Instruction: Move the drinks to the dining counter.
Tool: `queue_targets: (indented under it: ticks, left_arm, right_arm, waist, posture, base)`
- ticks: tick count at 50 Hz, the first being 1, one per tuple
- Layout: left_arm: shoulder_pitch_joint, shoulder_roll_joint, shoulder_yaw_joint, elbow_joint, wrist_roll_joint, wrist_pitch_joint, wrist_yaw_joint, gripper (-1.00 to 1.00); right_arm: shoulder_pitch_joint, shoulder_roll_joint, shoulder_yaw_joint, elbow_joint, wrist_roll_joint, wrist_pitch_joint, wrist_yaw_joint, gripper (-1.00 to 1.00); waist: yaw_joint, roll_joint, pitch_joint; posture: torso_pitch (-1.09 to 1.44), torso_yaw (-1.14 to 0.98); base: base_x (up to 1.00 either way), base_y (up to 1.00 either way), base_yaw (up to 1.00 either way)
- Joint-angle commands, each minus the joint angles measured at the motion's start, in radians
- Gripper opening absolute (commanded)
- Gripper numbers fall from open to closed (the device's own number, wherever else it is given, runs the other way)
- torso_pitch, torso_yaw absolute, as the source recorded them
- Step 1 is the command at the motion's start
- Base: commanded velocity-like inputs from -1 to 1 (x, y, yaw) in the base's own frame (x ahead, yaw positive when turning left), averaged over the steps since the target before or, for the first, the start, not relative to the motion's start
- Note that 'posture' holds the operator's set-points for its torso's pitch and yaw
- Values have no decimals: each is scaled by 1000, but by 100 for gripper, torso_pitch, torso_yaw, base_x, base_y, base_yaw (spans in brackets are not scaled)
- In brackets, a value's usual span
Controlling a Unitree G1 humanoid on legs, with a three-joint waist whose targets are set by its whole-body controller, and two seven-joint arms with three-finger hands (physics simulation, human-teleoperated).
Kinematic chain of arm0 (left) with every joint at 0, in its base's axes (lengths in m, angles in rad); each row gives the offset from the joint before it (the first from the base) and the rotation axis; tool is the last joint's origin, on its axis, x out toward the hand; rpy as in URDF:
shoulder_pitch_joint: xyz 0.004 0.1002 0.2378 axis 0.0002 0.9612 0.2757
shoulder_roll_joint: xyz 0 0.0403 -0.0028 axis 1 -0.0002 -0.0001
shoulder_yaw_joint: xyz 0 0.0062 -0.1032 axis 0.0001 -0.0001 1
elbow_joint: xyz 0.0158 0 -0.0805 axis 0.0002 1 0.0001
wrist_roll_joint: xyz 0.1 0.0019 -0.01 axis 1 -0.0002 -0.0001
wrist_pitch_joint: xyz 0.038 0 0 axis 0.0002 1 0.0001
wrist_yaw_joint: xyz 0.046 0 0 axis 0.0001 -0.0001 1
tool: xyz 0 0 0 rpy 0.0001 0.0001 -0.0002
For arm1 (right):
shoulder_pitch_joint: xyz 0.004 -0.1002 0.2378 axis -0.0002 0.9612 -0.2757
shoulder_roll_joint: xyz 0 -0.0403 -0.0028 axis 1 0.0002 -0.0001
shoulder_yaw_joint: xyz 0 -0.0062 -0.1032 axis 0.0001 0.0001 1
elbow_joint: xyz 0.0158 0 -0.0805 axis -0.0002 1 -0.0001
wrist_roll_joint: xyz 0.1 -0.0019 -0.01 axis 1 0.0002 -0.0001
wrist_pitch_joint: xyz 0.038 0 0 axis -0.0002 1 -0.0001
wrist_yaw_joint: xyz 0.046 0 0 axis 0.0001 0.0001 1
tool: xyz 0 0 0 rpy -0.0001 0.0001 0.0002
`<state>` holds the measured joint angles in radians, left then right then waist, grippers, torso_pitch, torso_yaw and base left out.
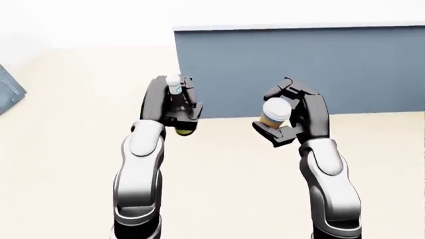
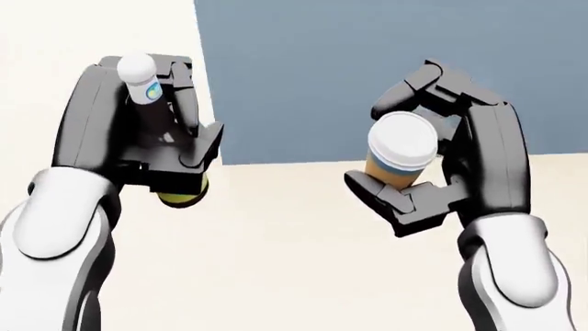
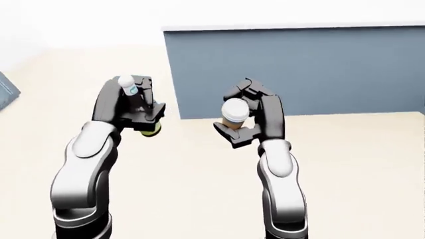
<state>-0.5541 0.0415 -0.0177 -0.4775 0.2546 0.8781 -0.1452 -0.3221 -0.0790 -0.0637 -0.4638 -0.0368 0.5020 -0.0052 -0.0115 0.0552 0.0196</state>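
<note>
My left hand [image 2: 160, 131] is shut on a bottle [image 2: 147, 83] with a white cap and a yellow-green bottom [image 2: 184, 196] that sticks out below the fingers. My right hand [image 2: 432, 158] is shut on a tan paper coffee cup [image 2: 400, 155] with a white lid. Both hands are held up at chest height, apart from each other. Both drinks also show in the left-eye view, the bottle [image 1: 174, 84] on the left and the cup [image 1: 274, 113] on the right.
A blue-grey counter wall [image 1: 299, 69] with a pale top edge [image 1: 299, 27] stands ahead across the beige floor [image 1: 225, 179]. Part of a grey object [image 1: 8, 89] shows at the left edge of the left-eye view.
</note>
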Motion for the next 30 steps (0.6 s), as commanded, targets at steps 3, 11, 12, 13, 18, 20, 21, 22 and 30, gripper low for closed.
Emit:
queue_targets:
  ticks: [3,11,12,13,18,20,21,22,30]
  left_arm:
    - [-35,0,-1,-21,-1,-15,2,-100]
    - [-39,0,-6,-31,2,-5,1,-100]
    - [-38,0,-6,-31,2,-5,1,-100]
    - [-38,0,-6,-33,3,-3,1,-100]
    - [-40,1,-4,-33,2,-4,-2,-100]
    - [-46,3,-3,-41,3,7,-4,-100]
    - [-44,5,-4,-50,5,12,-6,-100]
    - [-38,6,-3,-57,5,12,-8,-100]
    - [-54,21,12,-75,3,39,-18,-100]
  right_arm:
    - [-35,-4,-30,-53,23,4,-16,-100]
    - [-34,-14,-23,-53,33,12,-20,-100]
    - [-34,-14,-24,-52,34,11,-20,-100]
    - [-35,-13,-22,-59,33,18,-20,-100]
    - [-35,-14,-17,-61,27,16,-13,-100]
    - [-40,-13,-17,-70,26,27,-12,-100]
    - [-40,-13,-16,-77,25,29,-11,-100]
    - [-42,-13,-21,-80,28,31,-9,-100]
    - [-77,-22,-21,-103,25,81,-11,-100]
  waist:
    - [-18,-25,-13]
    - [18,-10,-18]
    - [20,-8,-12]
    - [22,-9,-10]
    - [41,-56,-6]
    - [52,-109,-7]
    - [51,-174,-24]
    - [43,-147,-7]
    - [20,-120,-1]
  posture:
    - [0,0]
    - [0,0]
    - [0,0]
    - [0,0]
    - [0,0]
    - [0,0]
    - [0,0]
    - [0,0]
    - [0,0]
  base:
    - [0,0,0]
    - [1,-35,0]
    - [6,-65,0]
    - [7,-66,0]
    - [10,-65,0]
    - [21,-56,0]
    - [22,-40,0]
    - [22,-21,0]
    - [10,0,0]
